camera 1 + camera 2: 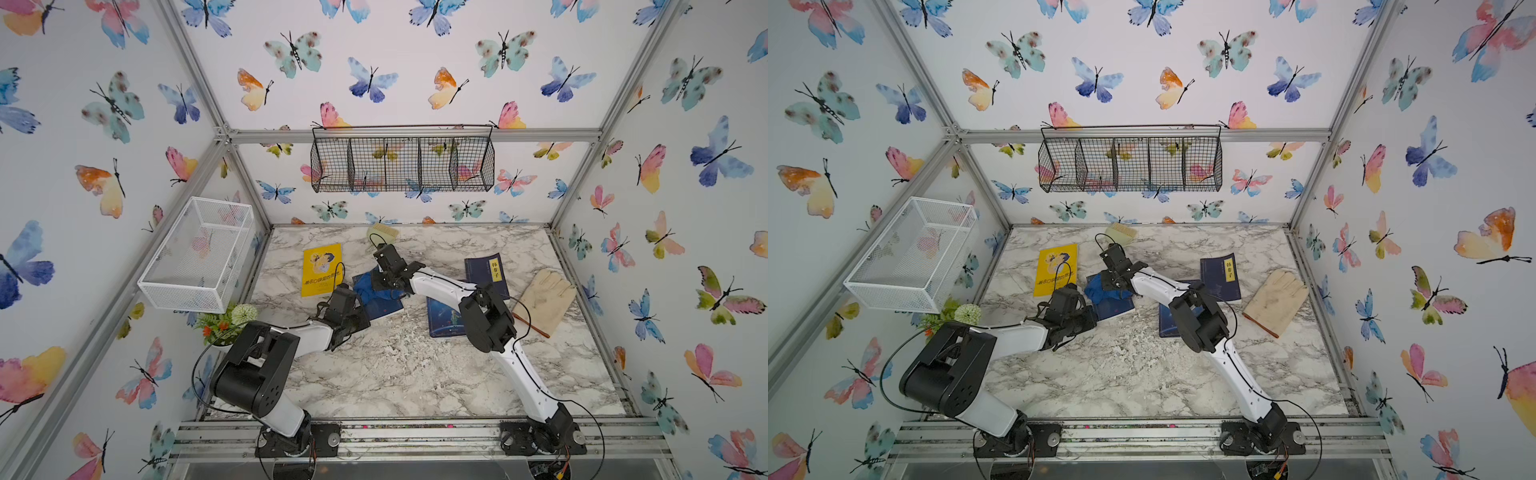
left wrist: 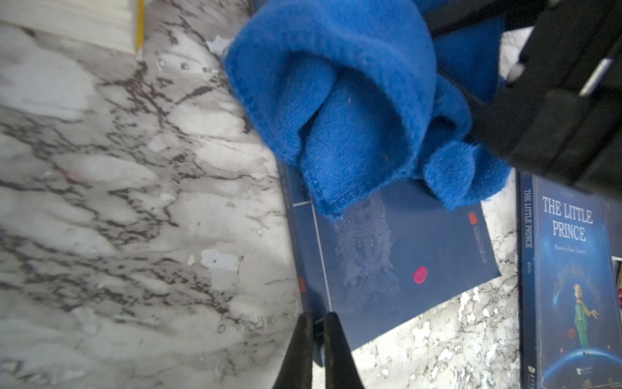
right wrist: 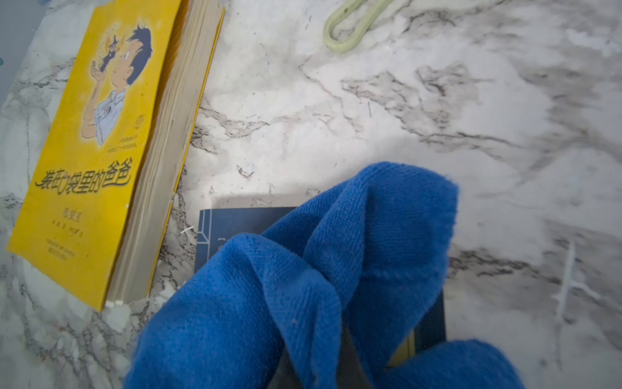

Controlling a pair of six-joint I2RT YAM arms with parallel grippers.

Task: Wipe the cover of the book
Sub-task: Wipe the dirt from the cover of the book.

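Observation:
A dark blue book [image 1: 386, 311] [image 1: 1116, 308] lies left of the table's centre. Its cover [image 2: 404, 242] carries a whitish smear and a pink dot [image 2: 420, 274]. A bunched blue cloth [image 1: 369, 289] [image 1: 1099, 289] [image 2: 353, 101] [image 3: 319, 269] rests on the book's far half. My right gripper [image 1: 384, 286] [image 3: 323, 353] is shut on the cloth, and its fingers are buried in the folds. My left gripper [image 2: 318, 318] is shut, with its tips on the book's near corner by the spine.
A yellow book [image 1: 321, 270] [image 3: 101, 151] lies just left of the blue one. "The Little Prince" [image 1: 441, 319] [image 2: 572, 286] lies to its right, and beyond that a navy book [image 1: 486, 272] and a glove [image 1: 544, 301]. A brush [image 1: 384, 232] sits at the back edge. A white basket [image 1: 199, 253] and a plant [image 1: 224, 322] stand at the left.

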